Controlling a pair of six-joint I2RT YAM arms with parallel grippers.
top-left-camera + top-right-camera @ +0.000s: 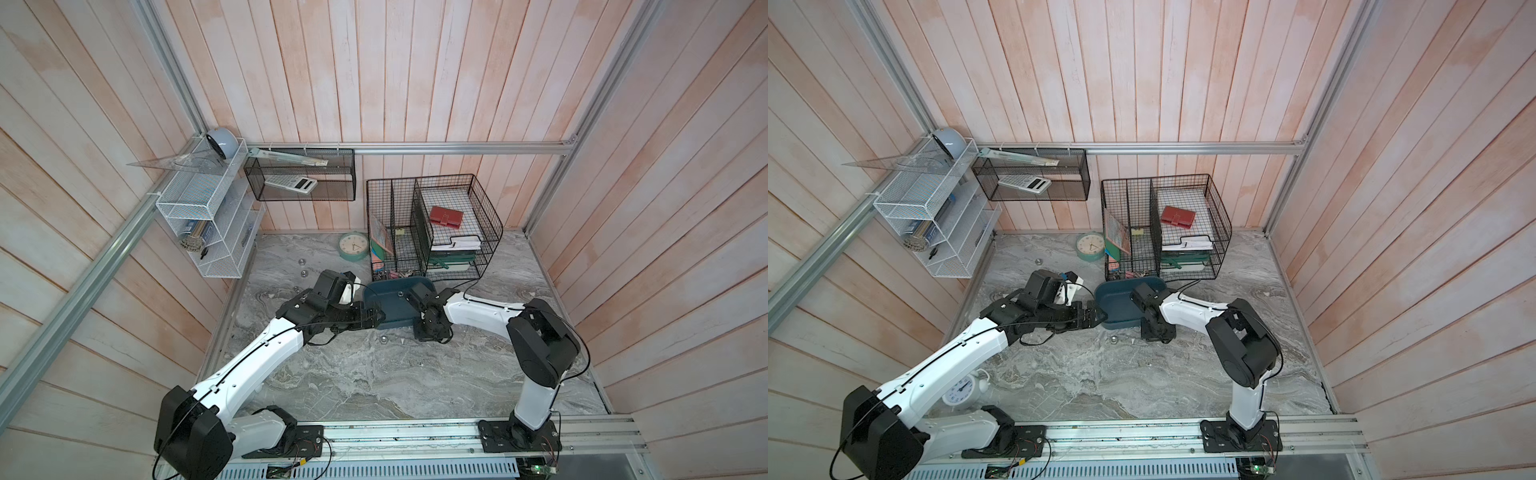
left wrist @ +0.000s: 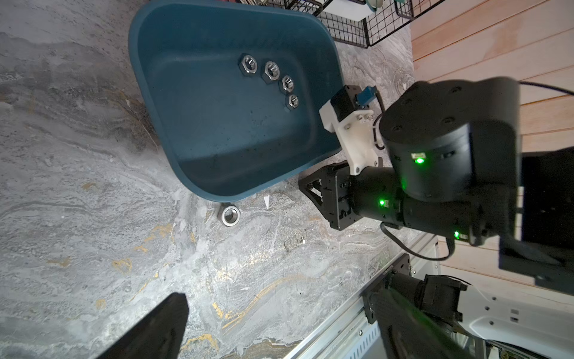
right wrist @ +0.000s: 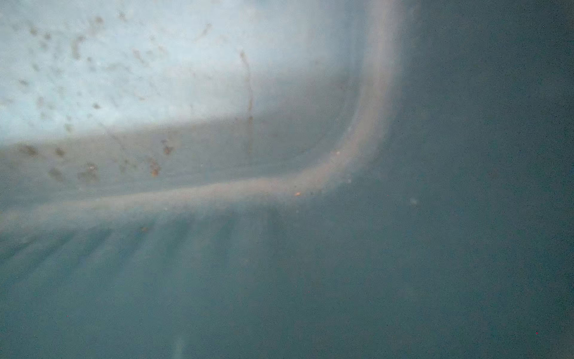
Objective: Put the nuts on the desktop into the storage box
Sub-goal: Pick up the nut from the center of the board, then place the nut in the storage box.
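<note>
In both top views the storage box (image 1: 384, 301) sits mid-desk, just in front of the black wire rack (image 1: 453, 224) at the far edge. Loose nuts (image 1: 304, 273) lie toward the far left corner of the desk (image 1: 374, 382), and another nut (image 1: 384, 340) lies just off the box's near side. My left end effector (image 1: 375, 319) is at the box's left wall, and my right end effector (image 1: 430, 330) is at its near right corner. Pale plank walls and aluminium rails enclose the cell.

The left wrist view shows four nuts (image 2: 271, 71) in a row inside the box and one (image 2: 230, 214) just outside its rim, on grey marbling veined with tan. My left finger (image 2: 155, 329) is bare and the jaws are apart. The right jaws are together, but I can't tell whether they pinch the wall.

The right wrist view gives only a blurred teal rim (image 3: 366, 124).

I judge the task begun but well short of done.
</note>
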